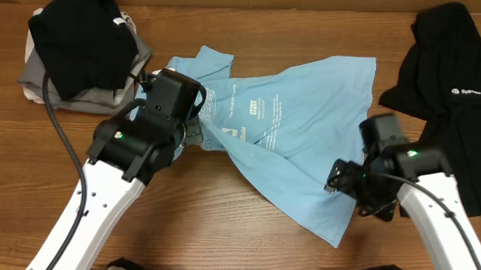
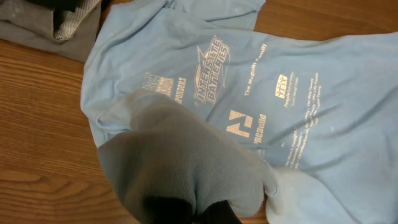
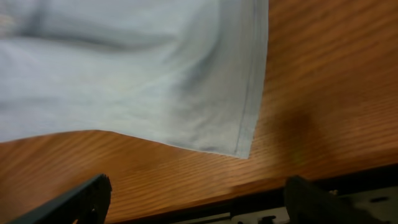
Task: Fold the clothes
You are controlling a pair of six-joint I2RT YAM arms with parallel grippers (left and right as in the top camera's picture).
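Left gripper (image 1: 195, 133) is clamped shut on a bunch of the light-blue T-shirt (image 1: 294, 113). In the left wrist view the pinched cloth drapes over the jaws and hides them almost fully, with only a dark bit at the bottom edge. Right gripper (image 1: 342, 177) is spread wide and holds nothing. Its two fingers (image 3: 81, 196) are blurred at the bottom of the right wrist view, with bare table (image 3: 323, 93) between them and the shirt's hem corner (image 3: 244, 146) just beyond. The shirt lies mid-table, print side up and wrinkled, pulled into a ridge toward the left gripper. The print is partly legible in the left wrist view, too small overhead. The left arm (image 1: 121, 158) covers the shirt's left edge and the right arm (image 1: 433, 192) covers its lower right side. A black garment (image 1: 462, 80) with a small white logo lies at far right, cut off by the frame and partly under the right arm. A folded black piece (image 1: 78, 34) sits on a grey piece (image 1: 43, 90) at top left, just beside the shirt.
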